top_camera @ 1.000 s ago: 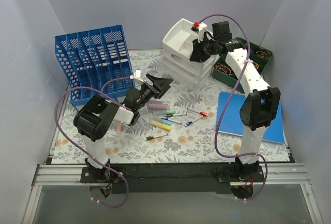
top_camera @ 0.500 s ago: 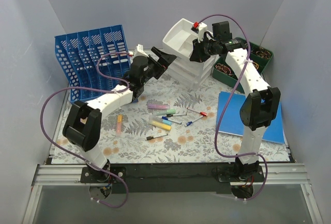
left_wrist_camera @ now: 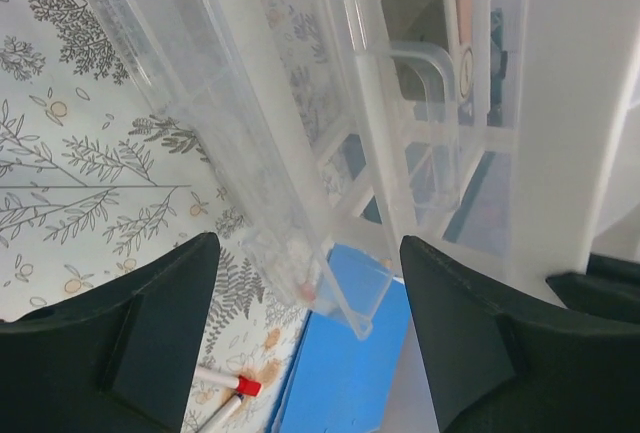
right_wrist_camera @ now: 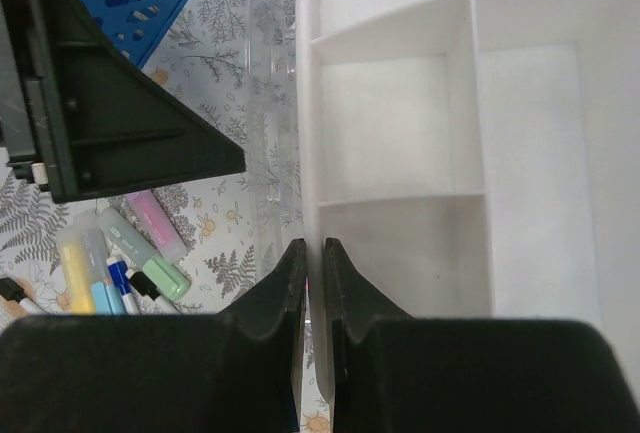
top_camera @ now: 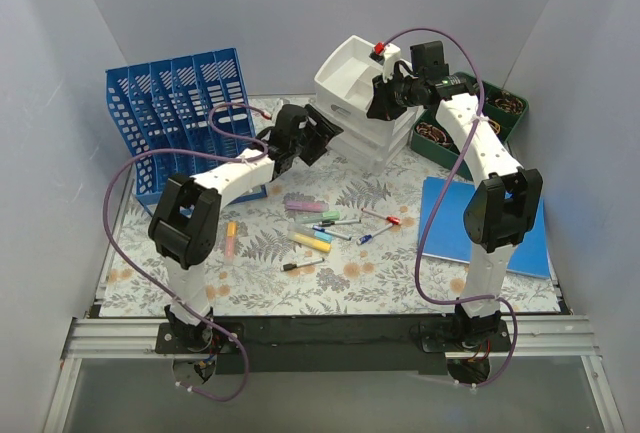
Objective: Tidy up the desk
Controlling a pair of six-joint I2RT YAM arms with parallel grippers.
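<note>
The desk (top_camera: 260, 273) has a fern-and-flower print. At its back stands a white drawer unit (top_camera: 365, 138), with a white compartment tray (top_camera: 345, 68) resting on top of it. My right gripper (top_camera: 383, 83) is shut on the tray's thin side wall (right_wrist_camera: 312, 133), one finger on each side; in its wrist view the gripper (right_wrist_camera: 313, 253) pinches that wall. My left gripper (top_camera: 325, 138) is at the unit's front left. In the left wrist view it (left_wrist_camera: 310, 333) stands open, with the corner of a clear plastic drawer (left_wrist_camera: 345, 298) between its fingers, untouched.
A blue file rack (top_camera: 185, 118) stands back left. A blue notebook (top_camera: 485, 223) lies at right, a green bin (top_camera: 470, 118) behind it. Pens and highlighters (top_camera: 325, 225) lie mid-desk, an orange highlighter (top_camera: 231, 238) and a black pen (top_camera: 300, 266) nearer.
My left arm has stretched from mid-desk back and right to the drawer unit's front, and its jaws have narrowed a little. The right arm and tray have not moved.
</note>
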